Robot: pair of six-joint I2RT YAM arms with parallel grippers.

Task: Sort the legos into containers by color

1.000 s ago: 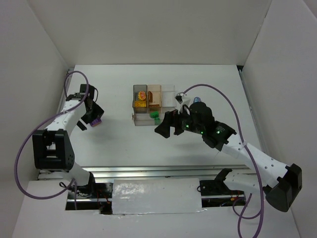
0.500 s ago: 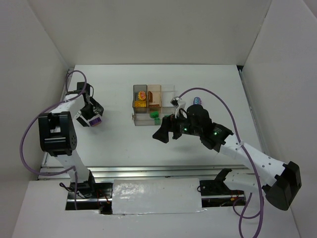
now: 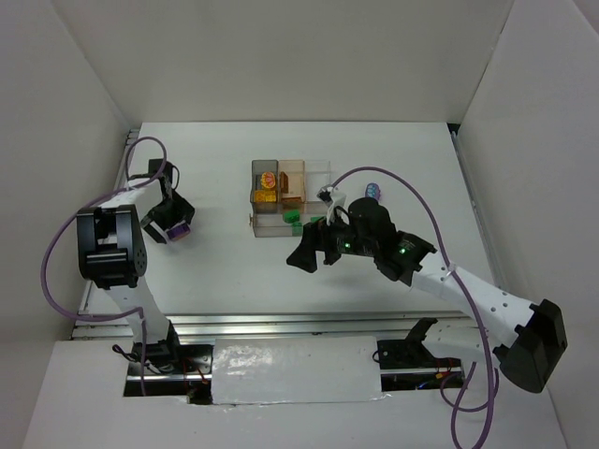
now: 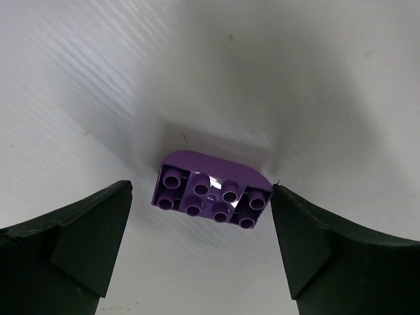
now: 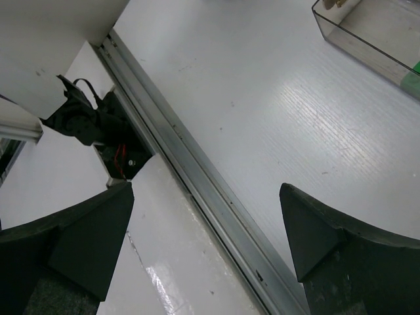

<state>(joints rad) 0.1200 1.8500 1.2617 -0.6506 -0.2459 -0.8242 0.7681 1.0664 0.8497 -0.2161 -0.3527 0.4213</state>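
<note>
From above, the left gripper (image 3: 172,222) hangs over a purple lego (image 3: 177,230) that lies on the worktop (image 3: 225,159), well apart from the tray (image 3: 320,169) and at about 9 o'clock from it. In the tray a yellow lego (image 3: 267,196) sits in the grey compartment, an orange-brown lego (image 3: 292,193) in the tan one, and a green lego (image 3: 293,217) in the long one. The right gripper (image 3: 314,254) hovers near the tray, at about 5 o'clock from it.

In the left wrist view, the fingers (image 4: 72,243) stand apart with the purple lego between them, and neither one presses on it. The lego is a flat brick with eight studs in two rows. Its far edge is rounded and its skin is glossy, so I think it can slip. The finger at 3 o'clock is almost at the brick's end, while the one at 9 o'clock has more free space. The step in hand seems to be picking up this lego. To do it well, the gripper should first move a little toward 3 o'clock, so that the brick is centred. Then it should go low and close slowly on the two flat ends, so the brick is not pushed away.

In the right wrist view, the fingers (image 5: 79,230) are apart and hold nothing. A corner of the tray, with some green inside, shows at 2 o'clock.
</note>
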